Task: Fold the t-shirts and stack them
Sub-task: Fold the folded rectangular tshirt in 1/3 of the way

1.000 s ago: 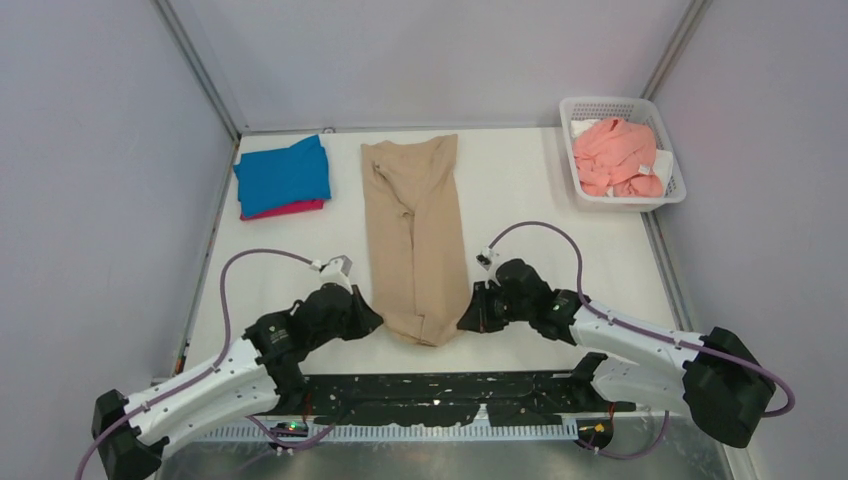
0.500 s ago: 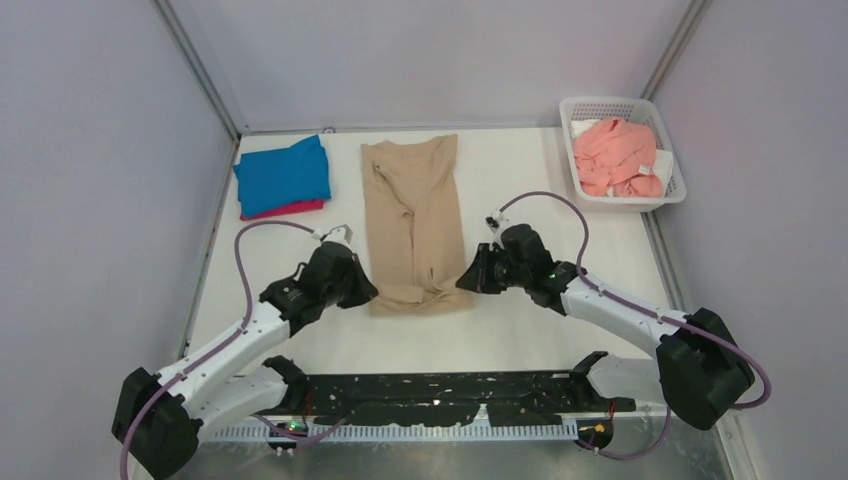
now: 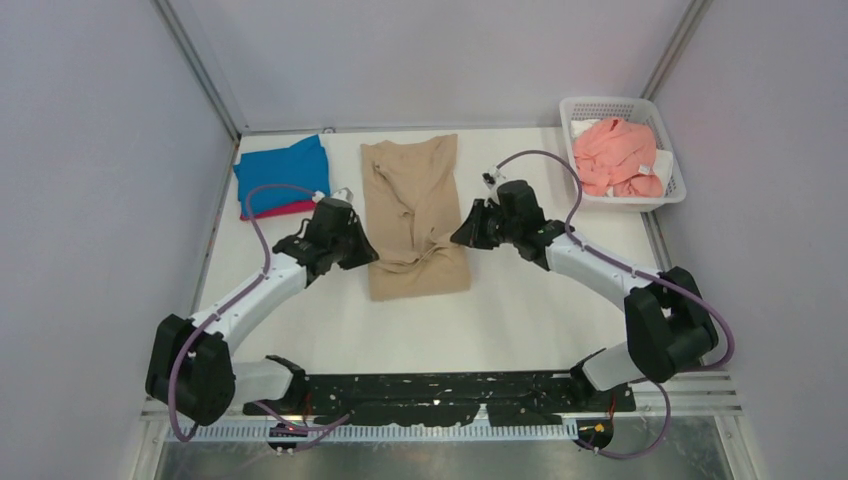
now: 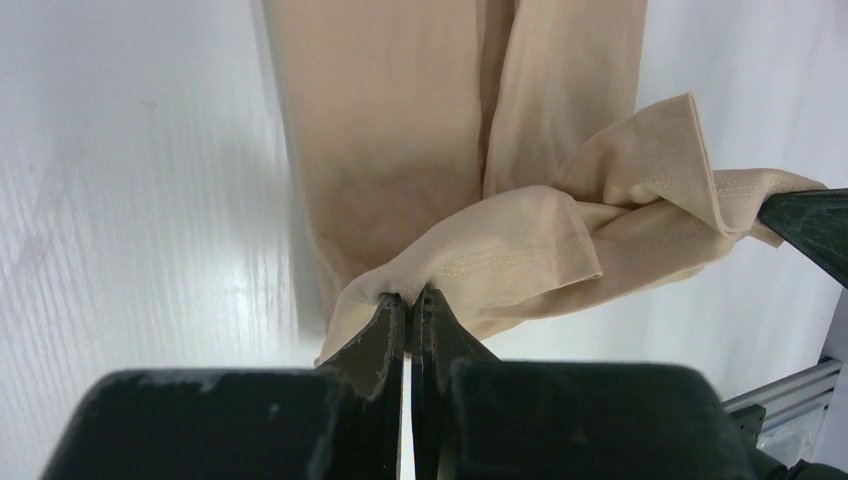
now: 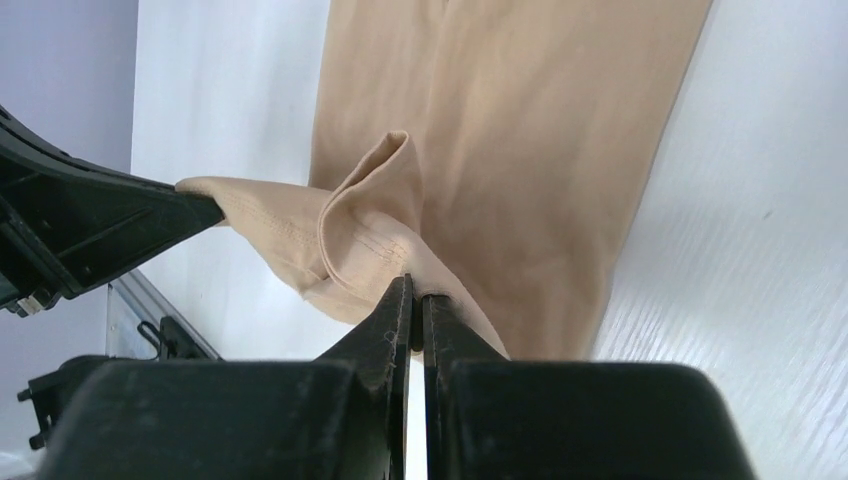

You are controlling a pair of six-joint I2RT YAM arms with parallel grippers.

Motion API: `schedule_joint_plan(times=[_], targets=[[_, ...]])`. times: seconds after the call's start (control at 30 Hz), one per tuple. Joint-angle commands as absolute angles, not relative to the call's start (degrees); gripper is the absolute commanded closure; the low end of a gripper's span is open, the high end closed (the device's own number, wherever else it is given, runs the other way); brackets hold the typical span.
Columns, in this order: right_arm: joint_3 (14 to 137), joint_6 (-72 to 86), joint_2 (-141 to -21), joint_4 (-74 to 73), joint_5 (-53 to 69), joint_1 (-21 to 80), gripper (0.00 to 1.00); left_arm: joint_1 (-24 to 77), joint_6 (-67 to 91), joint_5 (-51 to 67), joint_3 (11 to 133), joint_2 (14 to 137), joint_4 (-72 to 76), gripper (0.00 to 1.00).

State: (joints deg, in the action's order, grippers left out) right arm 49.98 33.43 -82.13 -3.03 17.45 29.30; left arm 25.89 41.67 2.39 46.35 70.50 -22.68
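Tan t-shirt [image 3: 415,200] hem in both grippers [image 4: 410,300] [image 5: 414,287]

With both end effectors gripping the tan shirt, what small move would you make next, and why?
The left end effector and right end effector are each shut on a hem corner of the tan shirt, which is only partly folded over. I would probably carry the lifted hem toward its far edge next.

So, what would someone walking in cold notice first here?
The tan t-shirt laid lengthwise in the middle, its near hem pinched at either corner by the left gripper and right gripper and doubled back over its middle. Then the colour: a blue t-shirt folded atop a magenta t-shirt at far left, a salmon t-shirt crumpled in the white basket at far right.
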Motion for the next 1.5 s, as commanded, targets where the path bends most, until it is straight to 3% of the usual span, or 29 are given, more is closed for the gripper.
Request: schedule_joint_plan(times=[0.0,0.63,1.13,1.33,1.4,1.43,1.47], targets=[[56.59,29.20,-85.37,-1.43,19.46,26.43,0.95,23.49,38.20,5.32,52.34,74.83,-18.62,1.00],[69.76,26.39,-101.67,2.13,22.59,21.86,0.95,16.31,35.01,12.22,67.79,96.08,-19.25,1.00],[75.54,25.31,-110.41,1.68,23.63,20.28,0.94,13.52,35.16,10.90,73.85,104.21,-21.46,1.00],[77.38,25.73,-114.06,2.42,23.04,19.60,0.85,13.10,35.16,12.53,74.35,106.34,-19.76,0.86],[78.29,26.10,-115.25,2.71,22.96,19.19,0.75,12.89,34.95,13.20,75.13,107.13,-19.37,0.74],[78.70,26.04,-115.46,2.68,23.00,19.04,0.66,12.77,34.95,13.70,75.75,107.58,-19.59,0.64],[79.66,25.98,-115.77,2.57,22.76,18.92,0.62,12.60,34.86,14.30,76.50,107.81,-19.82,0.53]])
